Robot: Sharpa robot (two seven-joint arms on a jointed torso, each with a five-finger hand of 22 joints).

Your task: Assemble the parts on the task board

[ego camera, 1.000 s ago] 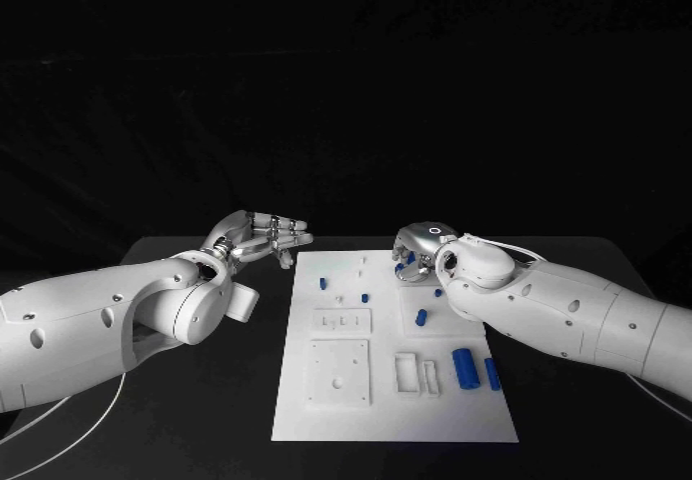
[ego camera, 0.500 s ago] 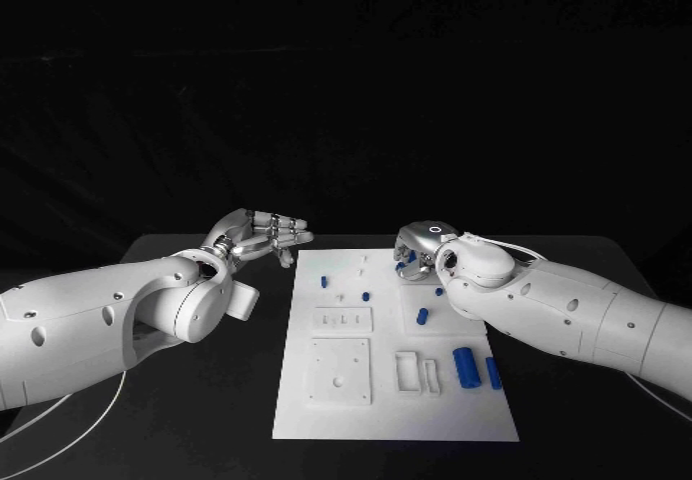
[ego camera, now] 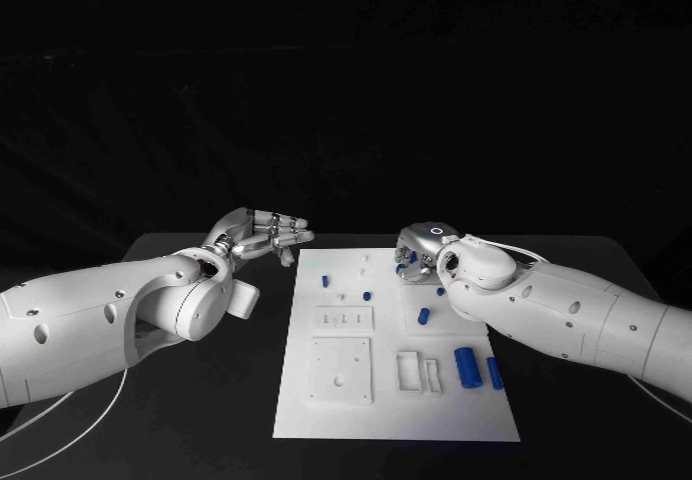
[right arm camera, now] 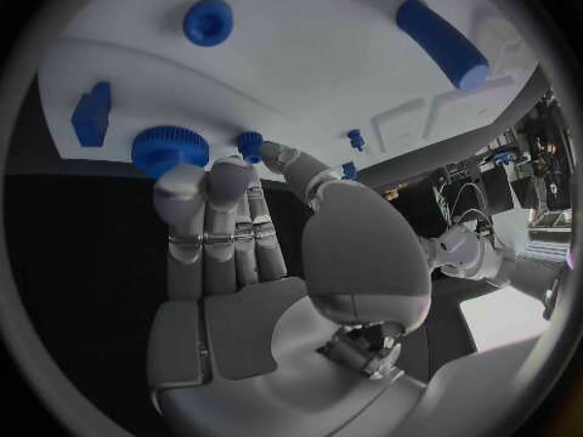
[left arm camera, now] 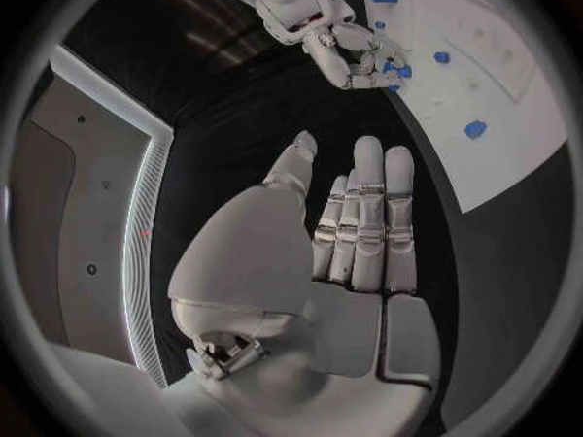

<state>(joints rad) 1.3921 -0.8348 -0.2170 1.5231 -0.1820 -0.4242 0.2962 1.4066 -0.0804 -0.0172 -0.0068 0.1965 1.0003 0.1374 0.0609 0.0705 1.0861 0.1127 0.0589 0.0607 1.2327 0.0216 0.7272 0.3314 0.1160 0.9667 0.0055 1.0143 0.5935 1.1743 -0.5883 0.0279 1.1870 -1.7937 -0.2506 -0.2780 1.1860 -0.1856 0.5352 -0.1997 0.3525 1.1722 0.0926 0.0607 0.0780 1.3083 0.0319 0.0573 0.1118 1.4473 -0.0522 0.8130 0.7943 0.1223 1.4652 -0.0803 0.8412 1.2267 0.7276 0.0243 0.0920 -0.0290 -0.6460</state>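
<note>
Left hand [ego camera: 264,236] off board's far left corner, above black table [ego camera: 202,400], fingers together, holding nothing. White board [ego camera: 397,425] mid-table, small blue parts [ego camera: 421,317] scattered across it, two blue cylinders [ego camera: 464,367] near right edge. Right hand [ego camera: 418,252] over board's far right, fingertips [right arm camera: 183,179] touching blue knurled disc [right arm camera: 169,148]; grip cannot be told.

The task board [ego camera: 389,400] lies mid-surface [ego camera: 188,420]. The left hand [ego camera: 267,236] hovers off its ten o'clock corner; the right hand [ego camera: 418,252] sits over its one o'clock end. Two parts [ego camera: 476,368] lie at four o'clock, one part [ego camera: 325,281] at eleven.
</note>
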